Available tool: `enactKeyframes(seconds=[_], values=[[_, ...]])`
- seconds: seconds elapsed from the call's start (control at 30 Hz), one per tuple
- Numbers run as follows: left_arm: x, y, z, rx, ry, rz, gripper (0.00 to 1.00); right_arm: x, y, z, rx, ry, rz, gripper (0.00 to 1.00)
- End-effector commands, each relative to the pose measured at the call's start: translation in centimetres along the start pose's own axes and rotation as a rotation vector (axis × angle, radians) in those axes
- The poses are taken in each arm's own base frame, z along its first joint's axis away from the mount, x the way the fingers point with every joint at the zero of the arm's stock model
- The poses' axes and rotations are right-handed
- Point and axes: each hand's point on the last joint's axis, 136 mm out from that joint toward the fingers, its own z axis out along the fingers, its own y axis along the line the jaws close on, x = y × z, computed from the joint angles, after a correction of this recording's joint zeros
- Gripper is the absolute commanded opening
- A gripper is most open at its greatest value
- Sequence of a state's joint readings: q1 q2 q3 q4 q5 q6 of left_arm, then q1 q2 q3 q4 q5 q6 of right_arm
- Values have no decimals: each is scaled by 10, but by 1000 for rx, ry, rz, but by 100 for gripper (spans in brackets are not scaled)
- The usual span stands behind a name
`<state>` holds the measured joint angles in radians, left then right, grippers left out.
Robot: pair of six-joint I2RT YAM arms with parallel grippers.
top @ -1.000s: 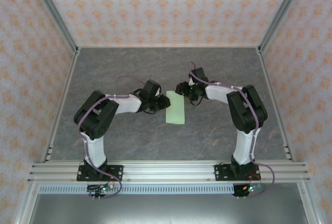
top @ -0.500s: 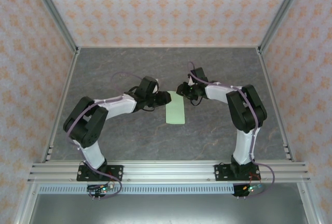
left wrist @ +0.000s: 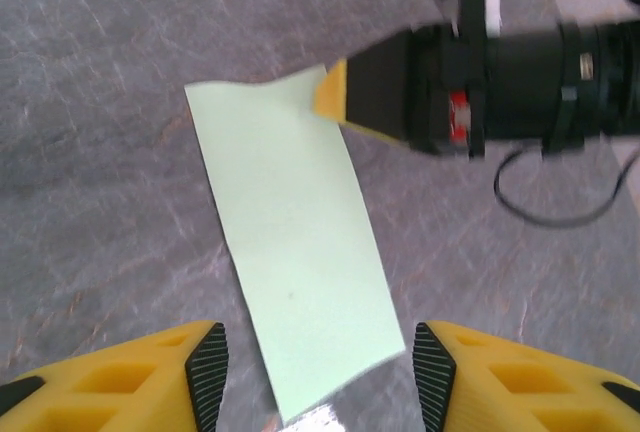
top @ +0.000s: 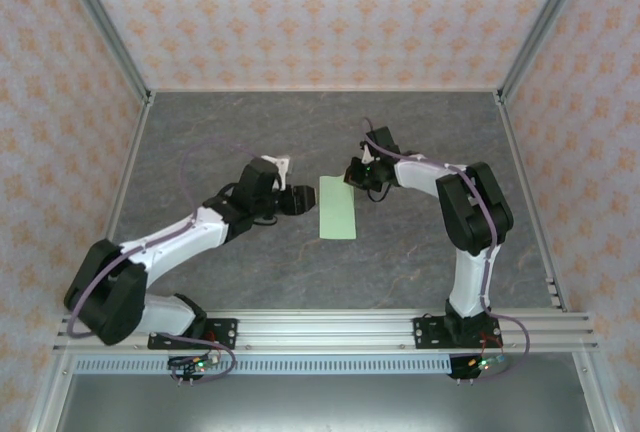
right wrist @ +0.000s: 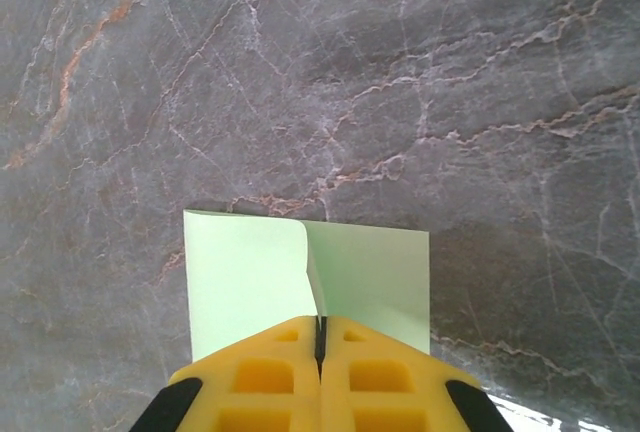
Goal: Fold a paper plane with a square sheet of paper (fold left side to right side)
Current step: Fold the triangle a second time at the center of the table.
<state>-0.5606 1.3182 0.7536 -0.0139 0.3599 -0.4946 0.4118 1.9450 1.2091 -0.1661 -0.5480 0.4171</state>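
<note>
Right wrist: pinched shut with the right gripper point(right wrist: 320, 327) on a lifted flap of the thin pale green paper sheet point(right wrist: 250, 272) (flat on the grey table point(right wrist: 420, 82)); the left gripper point(left wrist: 320, 370) hovers beside it, spread wide.

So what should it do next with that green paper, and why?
Probably lift slightly: the right gripper is shut on the far end of the square sheet of paper, whose top layer already curls up there, while the left gripper stands open beside it.
</note>
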Motion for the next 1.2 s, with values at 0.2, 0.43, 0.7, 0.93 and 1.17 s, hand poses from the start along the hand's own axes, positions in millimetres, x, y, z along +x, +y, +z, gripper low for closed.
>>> enactKeyframes(seconds=[0.2,0.43,0.7,0.93,1.17], values=[[48,-19,-12,-36,72,301,60,-1,19,-28,1,55,-15,4],[59,-47,11,-47,100,407,63,2,19,-27,2,75,-8,4],[63,-69,33,-116,112,493,64,1,19,-27,6,74,-5,4],[58,-60,44,-243,89,479,65,1,19,-27,4,73,-4,4],[63,-53,55,-323,104,498,64,2,18,-24,3,77,-1,4]])
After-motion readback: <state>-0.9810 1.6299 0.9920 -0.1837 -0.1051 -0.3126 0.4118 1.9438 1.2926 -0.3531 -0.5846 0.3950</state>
